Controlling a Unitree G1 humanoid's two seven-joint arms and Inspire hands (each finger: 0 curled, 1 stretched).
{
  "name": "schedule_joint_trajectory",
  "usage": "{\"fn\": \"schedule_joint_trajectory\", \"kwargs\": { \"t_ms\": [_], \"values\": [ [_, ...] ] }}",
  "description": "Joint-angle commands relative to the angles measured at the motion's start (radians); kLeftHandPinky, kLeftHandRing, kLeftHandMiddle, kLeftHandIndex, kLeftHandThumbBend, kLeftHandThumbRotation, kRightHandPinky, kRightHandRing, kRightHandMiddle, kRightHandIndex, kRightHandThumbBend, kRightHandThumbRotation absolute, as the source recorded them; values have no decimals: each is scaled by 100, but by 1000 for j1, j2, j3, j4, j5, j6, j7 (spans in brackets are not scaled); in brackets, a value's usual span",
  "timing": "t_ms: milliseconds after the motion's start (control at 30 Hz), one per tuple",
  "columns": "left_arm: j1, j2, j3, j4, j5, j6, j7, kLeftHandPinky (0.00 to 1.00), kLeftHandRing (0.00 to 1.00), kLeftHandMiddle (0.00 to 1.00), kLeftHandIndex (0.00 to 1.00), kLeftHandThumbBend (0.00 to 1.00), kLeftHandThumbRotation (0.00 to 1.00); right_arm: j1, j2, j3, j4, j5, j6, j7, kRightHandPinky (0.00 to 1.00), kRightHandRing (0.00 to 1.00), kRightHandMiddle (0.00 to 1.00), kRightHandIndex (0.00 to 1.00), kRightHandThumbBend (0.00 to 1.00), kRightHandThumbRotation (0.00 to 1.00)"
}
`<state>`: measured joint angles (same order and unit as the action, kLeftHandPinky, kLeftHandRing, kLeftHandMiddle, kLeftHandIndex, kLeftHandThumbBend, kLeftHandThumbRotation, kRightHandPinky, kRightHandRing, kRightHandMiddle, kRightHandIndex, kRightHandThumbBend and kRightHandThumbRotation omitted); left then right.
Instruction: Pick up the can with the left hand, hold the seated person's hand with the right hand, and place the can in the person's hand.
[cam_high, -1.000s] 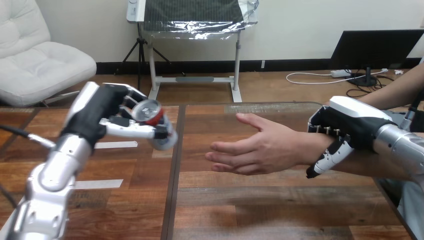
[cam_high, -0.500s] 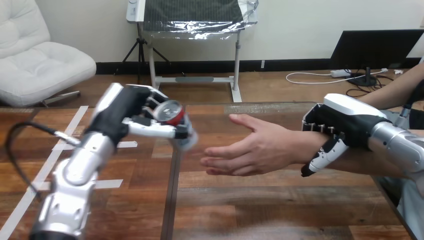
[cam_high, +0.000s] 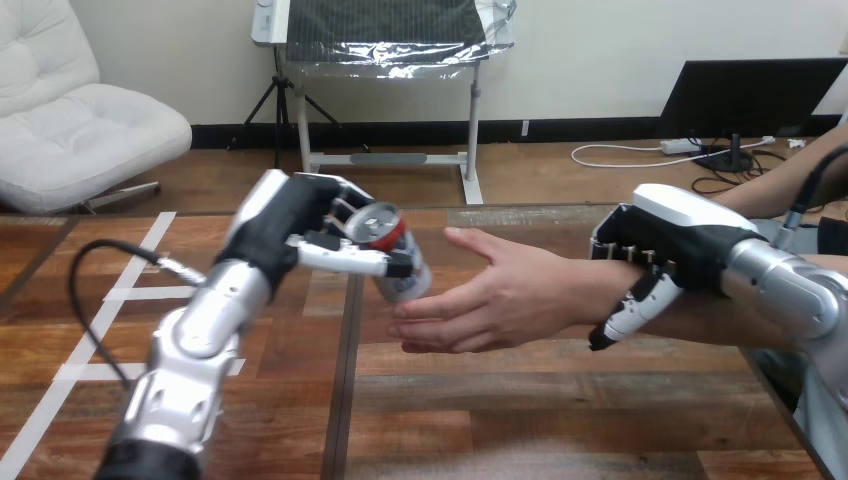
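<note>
Wooden table (cam_high: 560, 400) | left hand (cam_high: 290, 225) grips can (cam_high: 403, 272) | tilted, top toward camera

I read the can (cam_high: 395, 255) as glossy metal: bare silver lid, red band, pale wall. The left hand (cam_high: 300, 225), closed round the can, shows matt black casing and smooth white plastic shells. Its forearm (cam_high: 200, 330), left of the can, is silver metal with a satin sheen. The right hand (cam_high: 665, 245), right of the can on the person's wrist (cam_high: 585, 292), has the same finish. Below the can, the table (cam_high: 560, 400) is brown grained wood, faintly glossy. The tape (cam_high: 125, 294) left of the can is matt white.
</note>
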<state>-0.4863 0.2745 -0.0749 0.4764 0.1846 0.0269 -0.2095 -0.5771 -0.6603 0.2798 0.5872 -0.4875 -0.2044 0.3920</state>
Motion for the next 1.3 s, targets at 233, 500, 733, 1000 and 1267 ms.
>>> {"fn": "schedule_joint_trajectory", "kwargs": {
  "t_ms": [233, 500, 733, 1000, 1267],
  "values": [
    [-165, -69, -30, 90, 5, -37, 25, 34, 40, 42, 42, 78, 0, -32, 56, 15, 16, -3, 33, 7, 28, 33, 38, 39, 89, 8],
    [-202, -98, -54, 141, 22, -39, 21, 35, 41, 43, 42, 78, 0, -39, 70, 13, 23, 2, 4, -8, 28, 33, 39, 40, 89, 5],
    [-223, -123, -73, 169, 37, -39, 19, 34, 41, 43, 43, 78, 0, -48, 81, 17, 17, -5, 38, 5, 28, 33, 39, 40, 89, 7],
    [-240, -154, -90, 199, 42, -42, 21, 32, 39, 42, 41, 79, 0, -58, 90, 23, 16, -16, 60, 5, 27, 32, 38, 39, 89, 8],
    [-247, -192, -104, 217, 40, -38, 20, 29, 36, 40, 41, 78, 0, -61, 95, 26, 8, -23, 73, 5, 27, 32, 38, 38, 88, 8]
  ]
}}
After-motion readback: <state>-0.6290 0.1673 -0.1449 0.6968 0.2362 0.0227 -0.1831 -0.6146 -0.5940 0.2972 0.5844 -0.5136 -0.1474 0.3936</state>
